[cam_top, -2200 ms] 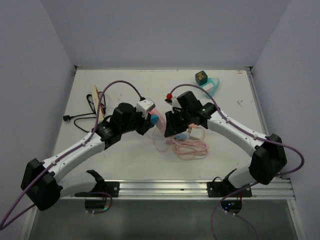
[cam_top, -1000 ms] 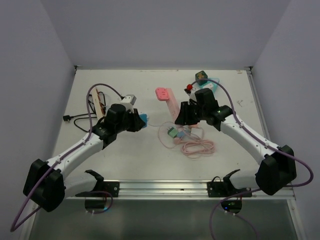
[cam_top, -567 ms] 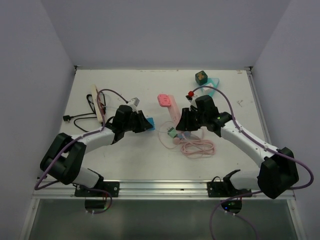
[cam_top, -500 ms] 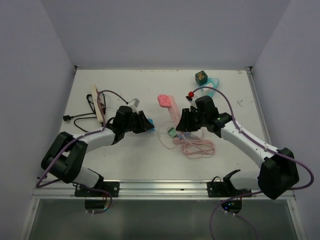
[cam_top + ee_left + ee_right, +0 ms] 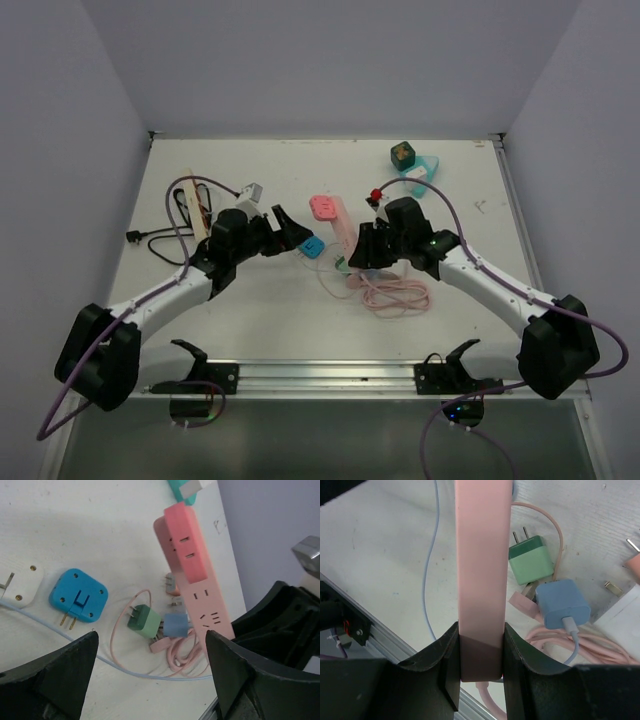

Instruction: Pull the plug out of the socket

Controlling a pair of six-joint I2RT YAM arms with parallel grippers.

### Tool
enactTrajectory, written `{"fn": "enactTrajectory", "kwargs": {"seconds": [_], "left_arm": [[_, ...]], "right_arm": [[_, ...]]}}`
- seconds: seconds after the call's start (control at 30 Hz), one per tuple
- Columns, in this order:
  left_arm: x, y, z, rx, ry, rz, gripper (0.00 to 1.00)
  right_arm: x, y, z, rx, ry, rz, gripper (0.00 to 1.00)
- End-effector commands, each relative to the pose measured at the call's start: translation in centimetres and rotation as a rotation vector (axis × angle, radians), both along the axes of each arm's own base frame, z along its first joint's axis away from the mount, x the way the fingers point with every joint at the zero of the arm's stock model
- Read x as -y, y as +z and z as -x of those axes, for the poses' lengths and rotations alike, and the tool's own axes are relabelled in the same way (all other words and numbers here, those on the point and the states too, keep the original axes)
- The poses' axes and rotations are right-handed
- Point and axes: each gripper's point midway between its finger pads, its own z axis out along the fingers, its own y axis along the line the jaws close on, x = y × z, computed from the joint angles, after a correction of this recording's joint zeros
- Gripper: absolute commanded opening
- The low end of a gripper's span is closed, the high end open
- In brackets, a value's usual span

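Blue plug (image 5: 312, 247) out of the pink socket strip (image 5: 330, 212), loose on the white, scuffed worktop (image 5: 260, 310) just beside it. Strip clenched in the right tool (image 5: 480, 655). Left tool (image 5: 292, 235) spread wide, grasping nothing. Green charger (image 5: 143, 621) and coiled pink cable (image 5: 390, 295) alongside. Pale lilac walls (image 5: 320, 60) on three sides.

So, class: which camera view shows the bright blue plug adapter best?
Left wrist: the bright blue plug adapter lies whole, prongs clear. Top external shows it small; right wrist gives no clear sight.
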Motion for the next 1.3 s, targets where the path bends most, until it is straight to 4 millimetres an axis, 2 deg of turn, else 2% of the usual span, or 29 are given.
{"fn": "enactTrajectory", "kwargs": {"seconds": [0.0, 0.07, 0.1, 0.2, 0.4, 0.6, 0.7, 0.87, 0.97, 1.0, 1.07, 1.2, 1.27], "left_arm": [[-1.3, 5.5, -0.9, 0.095, 0.098, 0.061, 0.93], [-1.8, 6.3, -1.0, 0.104, 0.126, 0.06, 0.96], [-1.8, 7.5, -1.1, 0.122, 0.131, 0.071, 0.96], [-1.6, 8.1, -1.4, 0.116, 0.132, 0.072, 0.96], [-1.3, 7.2, -2.2, 0.068, 0.148, 0.07, 0.91], [-0.5, 6.4, -2.9, 0.017, 0.142, 0.081, 0.8], [0.2, 6.7, -3.1, 0.017, 0.126, 0.108, 0.74], [1.1, 7.2, -2.9, 0.018, 0.094, 0.127, 0.48], [1.1, 7.2, -2.7, 0.012, 0.093, 0.127, 0.26], [1.0, 7.5, -2.5, 0.019, 0.093, 0.13, 0.12], [0.6, 8.0, -2.4, 0.027, 0.108, 0.132, 0.0], [0.0, 8.3, -2.2, 0.034, 0.124, 0.121, 0.0], [-0.2, 8.3, -2.0, 0.023, 0.133, 0.121, 0.0]], "right_arm": [[-1.4, 3.0, -1.3, 0.126, 0.022, -0.042, 0.0], [-2.2, 3.3, -0.9, 0.135, 0.045, -0.051, 0.0], [-2.4, 3.3, -0.8, 0.136, 0.049, -0.052, 0.0], [-3.2, 3.8, -0.3, 0.148, 0.067, -0.064, 0.0], [-4.4, 5.1, 0.3, 0.175, 0.09, -0.088, 0.0], [-5.1, 6.0, 1.0, 0.201, 0.109, -0.101, 0.0], [-5.3, 6.1, 1.3, 0.204, 0.118, -0.097, 0.0], [-4.8, 5.9, 0.9, 0.22, 0.1, -0.075, 0.0], [-4.4, 5.1, 0.7, 0.22, 0.082, -0.048, 0.0], [-4.2, 5.0, 0.6, 0.223, 0.072, -0.039, 0.0], [-3.5, 3.8, 0.4, 0.214, 0.049, 0.001, 0.0], [-2.0, 1.6, -0.1, 0.2, -0.009, 0.079, 0.0], [-0.6, -0.2, -0.6, 0.176, -0.066, 0.144, 0.0]]}}
